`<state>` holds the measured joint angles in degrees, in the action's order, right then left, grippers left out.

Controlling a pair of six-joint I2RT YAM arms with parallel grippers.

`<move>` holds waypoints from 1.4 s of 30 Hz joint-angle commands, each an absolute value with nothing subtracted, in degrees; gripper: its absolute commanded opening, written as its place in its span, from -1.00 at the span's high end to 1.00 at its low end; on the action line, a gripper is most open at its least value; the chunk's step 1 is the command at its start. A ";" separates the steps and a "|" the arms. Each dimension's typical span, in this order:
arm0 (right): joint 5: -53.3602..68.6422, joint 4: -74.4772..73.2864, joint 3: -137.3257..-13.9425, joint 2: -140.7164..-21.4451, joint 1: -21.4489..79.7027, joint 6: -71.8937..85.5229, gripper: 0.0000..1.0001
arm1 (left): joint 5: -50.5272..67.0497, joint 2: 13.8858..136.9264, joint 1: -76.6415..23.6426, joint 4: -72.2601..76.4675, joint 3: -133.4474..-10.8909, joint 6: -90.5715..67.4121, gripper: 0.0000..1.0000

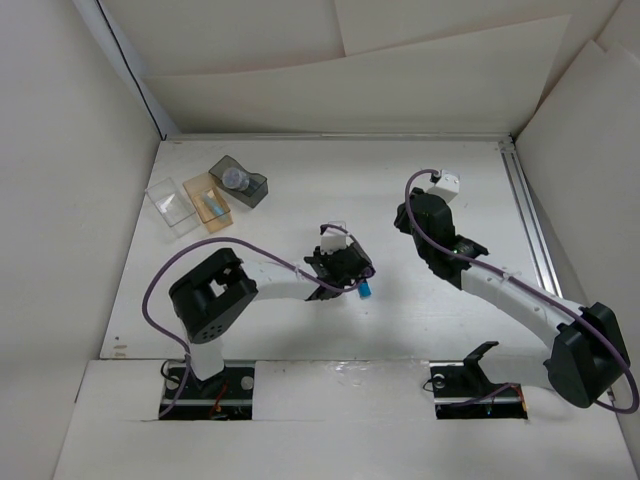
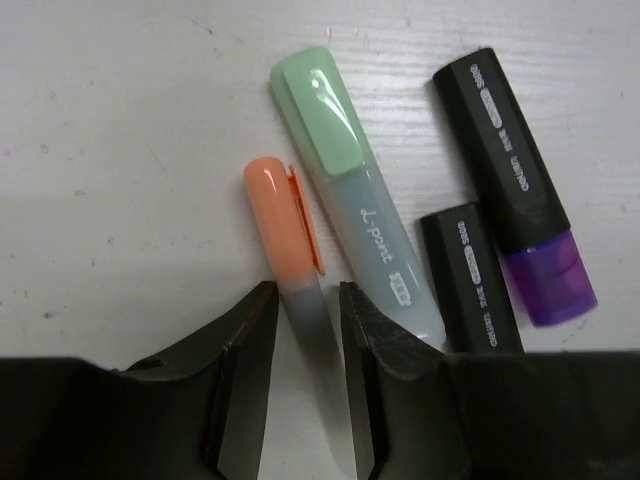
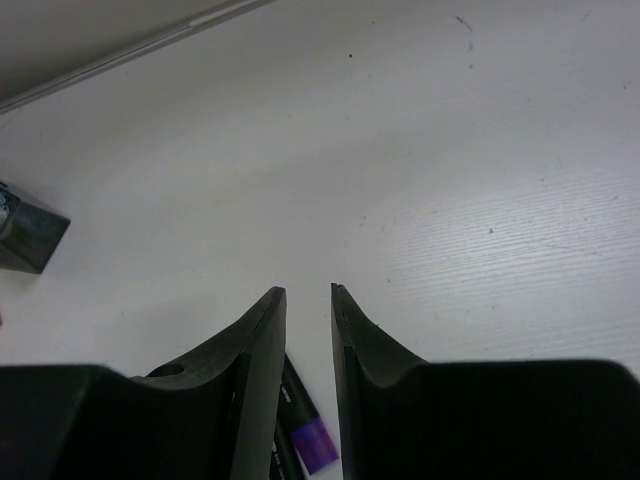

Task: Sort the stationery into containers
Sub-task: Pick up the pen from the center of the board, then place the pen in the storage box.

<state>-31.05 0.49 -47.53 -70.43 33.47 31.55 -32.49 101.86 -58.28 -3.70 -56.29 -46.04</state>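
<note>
Orange marker (image 2: pixel 287 232) sits btwn the left gripper (image 2: pixel 306 305) jaws, closing on its pale end. Green one (image 2: pixel 352 190) just right reads "L-point". Right gripper (image 3: pixel 307 300) slightly parted, holding nothing.

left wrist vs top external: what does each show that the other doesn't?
Left wrist only: the left gripper closing on the orange marker; beside it a green marker, a purple-ended black marker and part of another black marker.
Top only: three boxes, clear, amber and grey, far left; the right gripper.
Both: the white table.
</note>
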 commanded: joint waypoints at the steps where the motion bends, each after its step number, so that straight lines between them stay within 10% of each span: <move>1: -31.90 2.99 -50.01 -70.22 34.01 31.38 0.38 | -35.15 103.10 -58.10 -5.19 -57.57 -47.90 0.45; 5: -31.90 2.99 -50.01 -70.22 34.01 31.38 0.38 | -35.68 103.62 -58.10 -5.71 -57.57 -47.90 0.47; 8: -31.90 2.99 -50.01 -70.22 34.01 31.38 0.38 | -37.17 101.35 -58.10 -6.33 -56.18 -49.56 1.00; 21: -31.38 2.99 -50.01 -70.22 34.54 31.38 0.38 | -25.34 74.36 -26.13 5.35 -47.99 -39.29 1.00; 42: -31.38 2.99 -51.06 -72.42 35.07 30.85 0.38 | -18.62 99.22 0.79 0.18 -70.31 -38.85 1.00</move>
<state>-31.03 0.49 -48.31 -72.01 34.59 31.29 -18.13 99.53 -0.60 -0.56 -70.65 -39.92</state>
